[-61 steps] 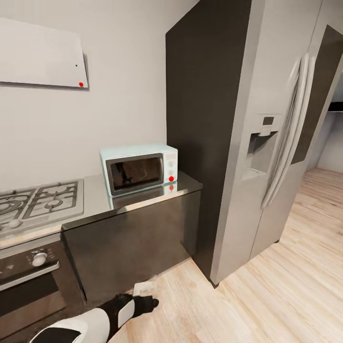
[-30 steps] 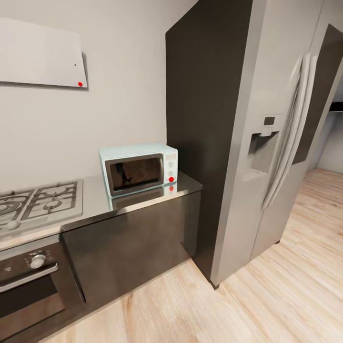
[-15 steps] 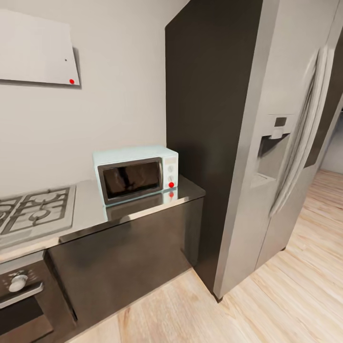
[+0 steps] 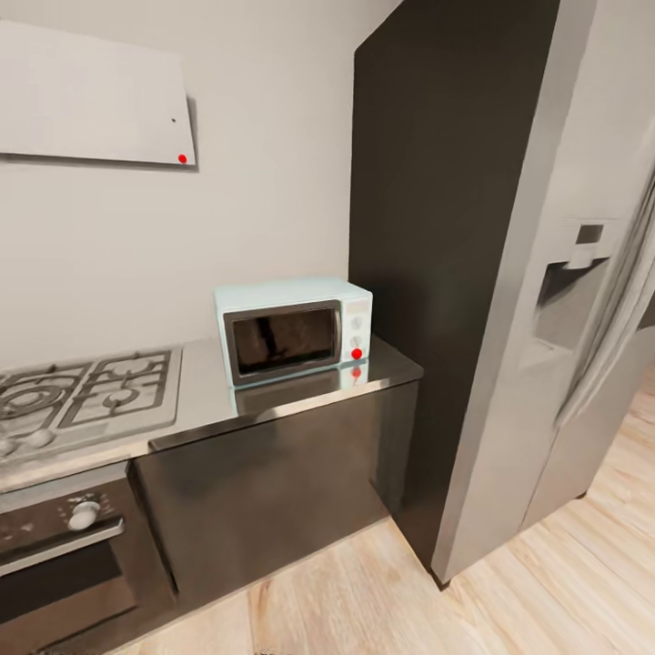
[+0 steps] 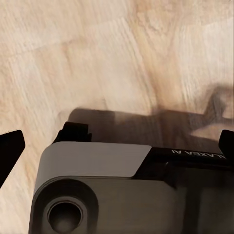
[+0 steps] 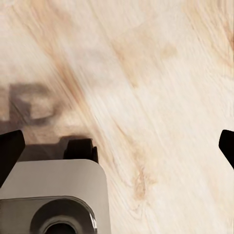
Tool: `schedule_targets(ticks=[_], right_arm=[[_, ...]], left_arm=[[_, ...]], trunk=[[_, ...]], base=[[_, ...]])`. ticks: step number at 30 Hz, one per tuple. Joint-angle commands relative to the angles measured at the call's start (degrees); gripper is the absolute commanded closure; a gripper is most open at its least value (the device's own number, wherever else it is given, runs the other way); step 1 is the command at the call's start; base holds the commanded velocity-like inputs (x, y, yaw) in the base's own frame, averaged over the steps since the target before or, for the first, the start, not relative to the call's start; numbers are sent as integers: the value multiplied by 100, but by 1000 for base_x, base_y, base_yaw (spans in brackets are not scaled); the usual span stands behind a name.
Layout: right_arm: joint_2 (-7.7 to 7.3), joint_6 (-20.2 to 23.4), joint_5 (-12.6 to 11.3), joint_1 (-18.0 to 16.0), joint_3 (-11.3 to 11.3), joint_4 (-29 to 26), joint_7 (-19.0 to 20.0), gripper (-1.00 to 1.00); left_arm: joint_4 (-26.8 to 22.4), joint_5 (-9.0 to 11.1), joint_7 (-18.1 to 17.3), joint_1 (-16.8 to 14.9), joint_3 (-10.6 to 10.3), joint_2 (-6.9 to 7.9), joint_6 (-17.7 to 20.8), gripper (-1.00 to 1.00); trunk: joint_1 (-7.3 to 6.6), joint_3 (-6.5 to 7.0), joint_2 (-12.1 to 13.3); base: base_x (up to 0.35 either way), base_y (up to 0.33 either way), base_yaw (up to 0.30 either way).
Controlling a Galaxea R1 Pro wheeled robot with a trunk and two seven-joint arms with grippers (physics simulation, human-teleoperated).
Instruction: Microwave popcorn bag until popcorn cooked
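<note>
The microwave (image 4: 293,332), a small pale blue box with a dark glass door shut and a white knob panel, stands on the right end of the pale grey countertop (image 4: 205,391), against the wall. The popcorn bag is out of view. In the left wrist view my left gripper (image 5: 117,146) is open, its dark fingertips (image 5: 9,148) spread wide above the wooden floor and part of my own body. In the right wrist view my right gripper (image 6: 117,146) is open too, over bare floorboards, with nothing between the fingers.
A grey gas hob (image 4: 86,391) lies left of the microwave, with a black oven (image 4: 64,546) below it. A tall steel fridge (image 4: 555,318) with a dark side panel (image 4: 428,227) rises at the right. A white range hood (image 4: 91,95) hangs above. Light wood floor (image 4: 382,600) runs along the cabinets.
The whole head view has shifted, so the camera moved: microwave and hob now sit further right and the fridge looms larger. My left arm, seen low two seconds ago, has left the head view.
</note>
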Motion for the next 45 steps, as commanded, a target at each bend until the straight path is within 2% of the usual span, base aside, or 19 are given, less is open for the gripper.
schedule_targets(ticks=[1,45], right_arm=[[-3,-34,57,-8,-49,19,-5,-100],[15,-47,57,-6,-49,19,-5,-100]], left_arm=[[6,57,-12,-5,-40,-1,-10,-100],[8,57,-12,-5,-40,17,-10,-100]], trunk=[[0,-6,-3],[0,-6,-3]], base=[[0,0,269],[0,0,269]])
